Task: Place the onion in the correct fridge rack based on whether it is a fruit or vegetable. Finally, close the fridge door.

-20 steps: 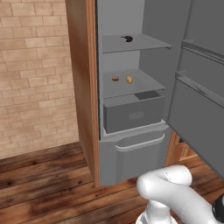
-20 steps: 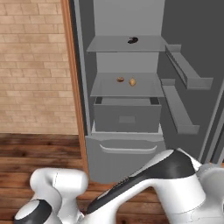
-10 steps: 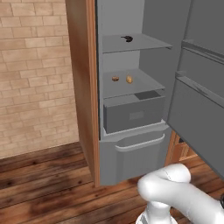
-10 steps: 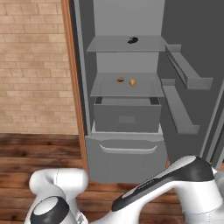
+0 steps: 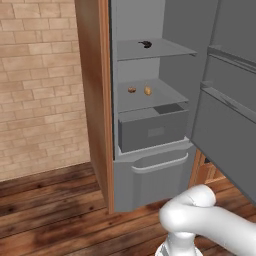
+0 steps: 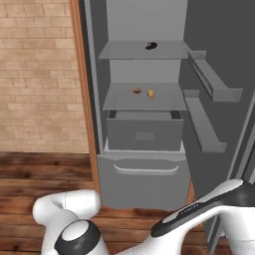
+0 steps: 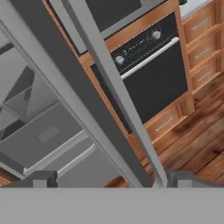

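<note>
I see the small golden-brown onion [image 5: 148,90] resting on the flat grey middle fridge rack [image 5: 165,97], just beside a rounder brown stemless item [image 5: 132,90]. The tall grey fridge door [image 5: 227,100] stands open. In the hand view my fingers [image 7: 179,178] are spread wide, released, straddling the door's long pale-grey bar handle [image 7: 114,85].

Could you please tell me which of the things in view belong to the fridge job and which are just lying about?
Part of the job:
- onion, on the middle fridge rack
- fridge door, standing open
- gripper, open, at the door's edge

Just lying about:
- rounder brown item beside the onion
- dark curved item on the top shelf
- grey drawer box
- oven
</note>
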Robot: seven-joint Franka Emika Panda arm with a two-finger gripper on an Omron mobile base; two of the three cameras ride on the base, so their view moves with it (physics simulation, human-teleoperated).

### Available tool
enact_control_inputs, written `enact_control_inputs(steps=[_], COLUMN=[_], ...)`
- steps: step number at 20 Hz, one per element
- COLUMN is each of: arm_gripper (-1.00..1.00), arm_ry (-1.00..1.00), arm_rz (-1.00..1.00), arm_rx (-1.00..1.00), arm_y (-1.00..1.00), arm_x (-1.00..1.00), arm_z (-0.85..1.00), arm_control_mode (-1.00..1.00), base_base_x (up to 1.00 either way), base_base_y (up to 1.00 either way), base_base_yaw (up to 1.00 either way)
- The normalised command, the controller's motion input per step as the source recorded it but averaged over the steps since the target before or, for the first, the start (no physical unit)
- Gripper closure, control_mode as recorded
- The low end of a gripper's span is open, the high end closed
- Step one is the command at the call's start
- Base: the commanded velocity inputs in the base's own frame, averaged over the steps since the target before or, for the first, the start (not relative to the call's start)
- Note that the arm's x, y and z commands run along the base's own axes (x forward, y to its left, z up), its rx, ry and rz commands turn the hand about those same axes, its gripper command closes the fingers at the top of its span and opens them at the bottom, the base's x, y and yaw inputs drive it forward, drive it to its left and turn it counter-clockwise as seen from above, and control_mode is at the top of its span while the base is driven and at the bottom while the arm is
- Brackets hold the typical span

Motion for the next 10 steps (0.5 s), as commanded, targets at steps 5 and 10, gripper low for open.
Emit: enact_control_inputs(steps=[5,10], arm_gripper=[-1.0,-1.0], arm_ry=[0.0,0.0], arm_rz=[0.0,0.0], arm_rx=[0.0,0.0], arm_y=[-0.14,-0.37], arm_x=[0.44,0.06], arm_z=[-0.24,-0.15], arm_control_mode=[-1.0,-1.0], base_base_x=[0.0,0.0], base_base_y=[0.0,0.0], base_base_yaw=[0.0,0.0])
